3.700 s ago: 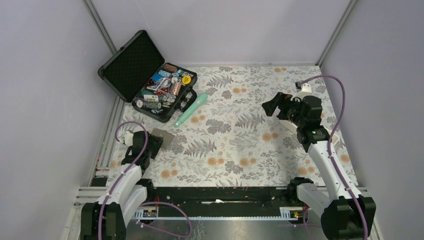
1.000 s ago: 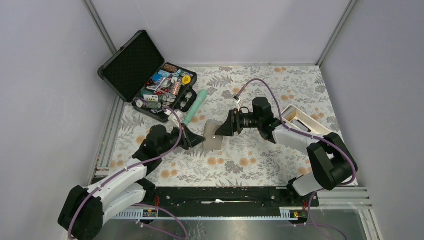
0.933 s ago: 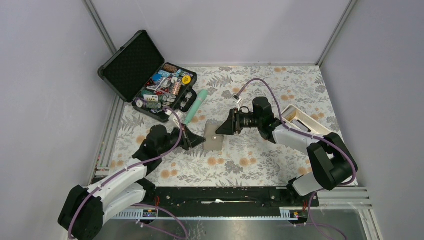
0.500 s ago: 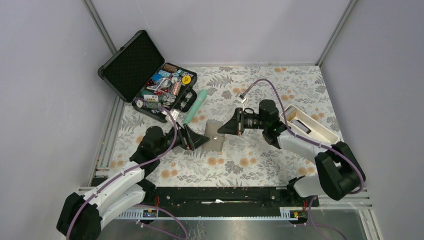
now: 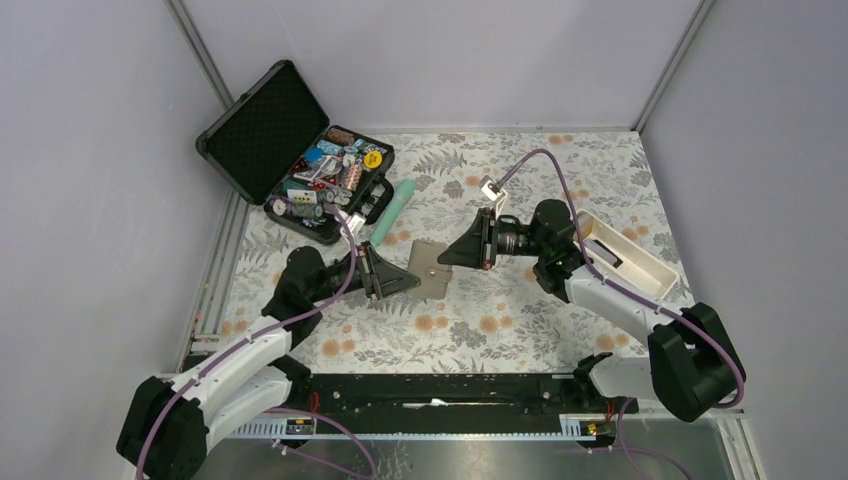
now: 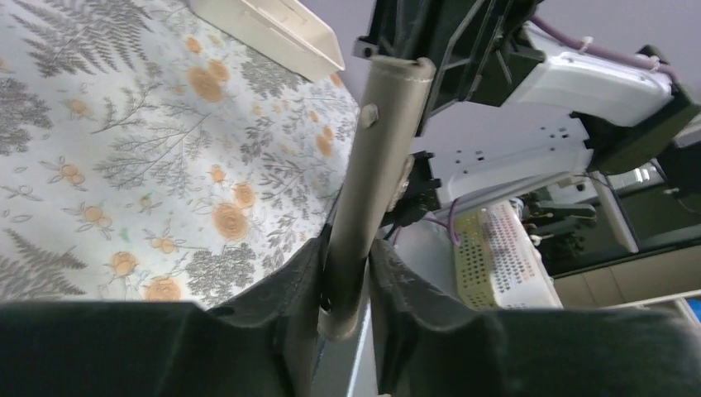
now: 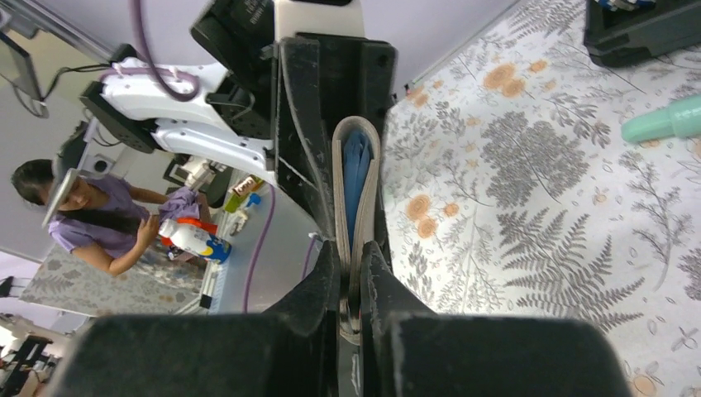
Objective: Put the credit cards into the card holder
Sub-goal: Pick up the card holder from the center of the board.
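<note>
The grey-brown card holder (image 5: 432, 268) hangs folded above the middle of the table, pinched from both sides. My left gripper (image 5: 410, 281) is shut on its left edge, and the left wrist view shows the card holder (image 6: 376, 165) edge-on between the left gripper (image 6: 345, 256) jaws. My right gripper (image 5: 447, 257) is shut on the opposite edge. In the right wrist view the card holder (image 7: 340, 190) stands in the right gripper (image 7: 351, 256), with a blue credit card (image 7: 357, 174) tucked inside the fold. No other credit cards show.
An open black hard case (image 5: 300, 165) full of small items sits at the back left. A mint-green tube (image 5: 392, 212) lies beside it. A white oblong tray (image 5: 625, 258) stands at the right, under the right arm.
The left jaws stood wide half a second ago and now pinch the card holder. The right arm has swung back to the right, and the card holder has shifted slightly with it.
</note>
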Controlling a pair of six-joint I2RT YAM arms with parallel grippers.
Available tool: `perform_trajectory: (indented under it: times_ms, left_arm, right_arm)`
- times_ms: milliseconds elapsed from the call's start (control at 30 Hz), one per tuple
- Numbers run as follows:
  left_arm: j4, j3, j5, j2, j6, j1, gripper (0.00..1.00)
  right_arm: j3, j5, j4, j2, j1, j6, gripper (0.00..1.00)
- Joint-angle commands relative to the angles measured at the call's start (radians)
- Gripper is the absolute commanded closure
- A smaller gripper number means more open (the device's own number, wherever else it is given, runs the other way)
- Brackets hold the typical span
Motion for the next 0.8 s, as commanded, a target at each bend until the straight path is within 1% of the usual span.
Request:
perform_trajectory:
  times_ms: [0, 33, 67, 133, 167, 200, 267, 333, 367, 467, 567, 667, 767]
  left_arm:
    - [0.108, 0.05, 0.09, 0.039, -0.022, 0.002, 0.96]
    - [0.1, 0.05, 0.091, 0.043, -0.019, 0.002, 1.0]
    - [0.093, 0.049, 0.088, 0.044, -0.013, 0.003, 1.0]
    - [0.04, 0.051, 0.056, 0.034, 0.011, 0.009, 1.0]
    - [0.003, 0.058, 0.044, 0.026, 0.027, 0.014, 1.0]
    - [-0.042, 0.069, 0.037, 0.022, 0.048, 0.019, 1.0]
    - [-0.153, 0.099, 0.02, 0.015, 0.089, 0.026, 1.0]
    - [-0.204, 0.12, 0.018, 0.012, 0.107, 0.029, 1.0]
    - [-0.222, 0.131, 0.017, 0.012, 0.107, 0.031, 1.0]
    - [-0.276, 0.16, 0.031, 0.03, 0.115, 0.034, 1.0]
    - [-0.303, 0.178, 0.041, 0.041, 0.118, 0.034, 1.0]
    - [-0.375, 0.204, 0.012, 0.053, 0.132, 0.035, 1.0]
    - [-0.421, 0.221, -0.009, 0.059, 0.139, 0.037, 1.0]
  right_arm:
    - [0.035, -0.032, -0.076, -0.037, 0.003, -0.072, 1.0]
    - [0.048, -0.017, -0.14, -0.046, 0.003, -0.113, 0.94]
    - [0.065, 0.009, -0.216, -0.058, 0.002, -0.162, 0.77]
    - [0.1, 0.067, -0.364, -0.086, 0.001, -0.259, 0.48]
    - [0.116, 0.1, -0.432, -0.102, 0.001, -0.304, 0.38]
    - [0.135, 0.125, -0.499, -0.115, 0.002, -0.35, 0.34]
    - [0.173, 0.177, -0.637, -0.128, 0.0, -0.43, 0.32]
    - [0.207, 0.187, -0.716, -0.127, -0.001, -0.463, 0.32]
    - [0.221, 0.17, -0.73, -0.126, 0.0, -0.469, 0.33]
    - [0.222, 0.038, -0.689, -0.117, 0.0, -0.448, 0.37]
    - [0.22, -0.046, -0.657, -0.112, 0.005, -0.429, 0.41]
    - [0.213, -0.031, -0.651, -0.136, 0.007, -0.434, 0.44]
    - [0.202, 0.007, -0.647, -0.172, 0.009, -0.444, 0.42]
